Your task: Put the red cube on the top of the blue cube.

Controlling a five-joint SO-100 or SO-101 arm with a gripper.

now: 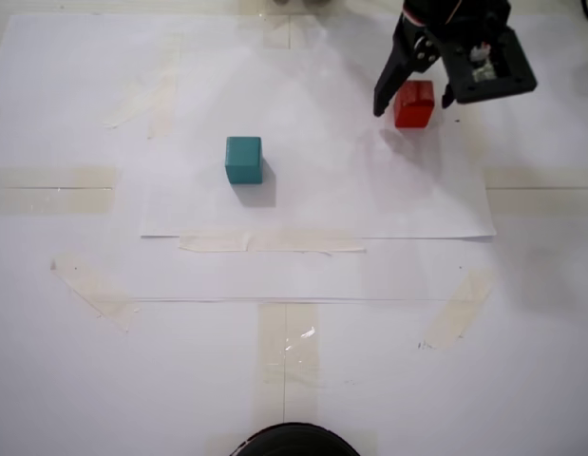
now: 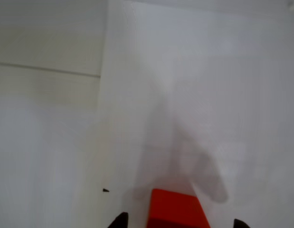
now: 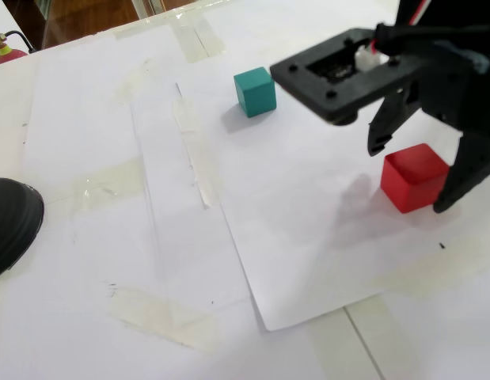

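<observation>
In a fixed view from above, my gripper point(image 1: 414, 102) stands spread over the red cube point(image 1: 413, 104), one finger on each side of it, and I judge that the step in hand is the grasp. To do it well, I should lower until the fingers reach the middle of the side faces, keep the cube centred between them, and only then squeeze, so that it does not turn or slip away. The blue cube point(image 1: 243, 159) sits well apart from my hand, on the white paper point(image 1: 322, 209).

In the wrist view, the red cube point(image 2: 175, 209) lies just ahead of me between my two dark fingertips point(image 2: 119, 221), which do not seem to touch it.

In the other fixed view, my gripper point(image 3: 419, 170) comes down steeply, wrist high, released, holding nothing. The red cube point(image 3: 415, 177) rests on the paper; the blue cube point(image 3: 254, 92) is far beyond.
</observation>
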